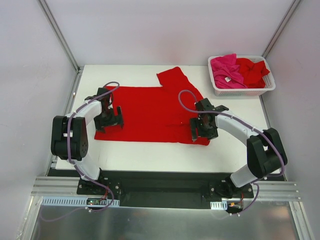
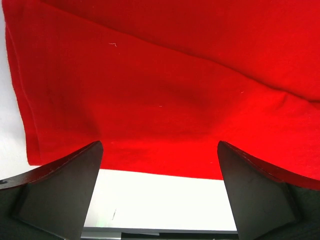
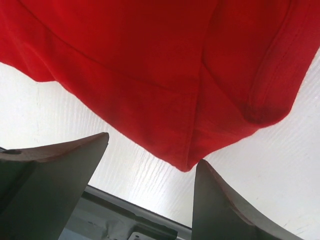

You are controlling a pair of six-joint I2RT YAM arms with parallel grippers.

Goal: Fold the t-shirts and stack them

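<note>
T-shirt (image 1: 150, 112), plain bright red, flat

The t-shirt (image 1: 150, 112) is plain red, the table (image 1: 150, 152) and basket (image 1: 242, 91) white.

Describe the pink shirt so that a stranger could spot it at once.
On the white table, look to the white slotted basket at the far right corner. The magenta-pink t-shirt lies crumpled in its left half; unlike the red t-shirt beside it, it shows a small white label.
</note>
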